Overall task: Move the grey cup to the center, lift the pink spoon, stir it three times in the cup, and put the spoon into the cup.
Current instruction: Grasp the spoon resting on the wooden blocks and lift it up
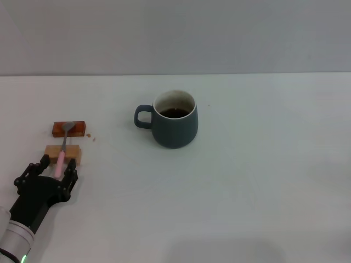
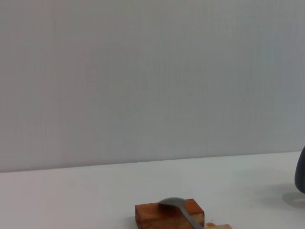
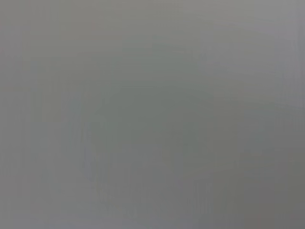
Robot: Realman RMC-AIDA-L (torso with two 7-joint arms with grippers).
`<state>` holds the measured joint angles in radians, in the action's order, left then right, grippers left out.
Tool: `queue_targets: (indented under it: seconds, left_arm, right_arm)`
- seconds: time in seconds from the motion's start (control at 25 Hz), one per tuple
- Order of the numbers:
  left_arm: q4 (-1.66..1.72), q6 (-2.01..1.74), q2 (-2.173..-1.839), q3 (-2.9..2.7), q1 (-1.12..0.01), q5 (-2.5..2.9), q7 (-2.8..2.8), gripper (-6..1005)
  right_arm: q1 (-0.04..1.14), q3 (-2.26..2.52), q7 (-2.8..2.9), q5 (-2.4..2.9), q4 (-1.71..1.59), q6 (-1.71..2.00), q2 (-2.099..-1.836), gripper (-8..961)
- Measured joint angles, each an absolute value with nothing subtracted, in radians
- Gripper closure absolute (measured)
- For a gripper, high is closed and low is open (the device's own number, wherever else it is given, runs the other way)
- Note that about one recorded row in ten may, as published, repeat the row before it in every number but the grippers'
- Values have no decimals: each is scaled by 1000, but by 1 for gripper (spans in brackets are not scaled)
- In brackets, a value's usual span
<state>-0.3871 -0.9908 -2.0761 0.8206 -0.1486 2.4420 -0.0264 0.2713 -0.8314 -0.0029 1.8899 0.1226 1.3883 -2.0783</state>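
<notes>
White tabletop (image 1: pixel 247 181) fills the head view, backed by a plain pale grey wall. Near the middle stands the grey cup (image 1: pixel 175 127), upright, dark liquid visible inside its cream rim, its loop handle pointing toward the robot's left.

Well apart from it, at the left side of the table, the pink spoon (image 1: pixel 62 147) lies bridged across two small blocks. Its long axis runs almost straight away from the robot: the grey metal bowl rests on the far reddish-brown block (image 1: pixel 69 129), the neck crosses the tan wooden block (image 1: pixel 63 154), and the pale pink handle points back toward the robot.

Left gripper (image 1: pixel 56 168) sits low at the near end of the spoon, its black fingers spread to either side of the pink handle tip; whether they touch it cannot be told. In the left wrist view the spoon's bowl (image 2: pixel 174 203) lies on the reddish-brown block.

Nothing of the right gripper shows in any view.
</notes>
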Motion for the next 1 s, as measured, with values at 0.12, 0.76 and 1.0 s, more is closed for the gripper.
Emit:
queue_targets:
  seconds: [0.12,0.76,1.0]
  left_arm:
    - [-387,-991,-2076,821,-149,2442,-26,360]
    - [-389,-988,-2075,816,-146,2442,-37,494]
    - [-390,-988,-2075,815,-143,2442,-37,537]
  right_arm:
    - [272,-831,-3,1890,123,1388,-2078,953]
    - [268,-831,-3,1890,123,1388,-2079,954]
    - [265,-831,-3,1890,123,1389,-2079,954]
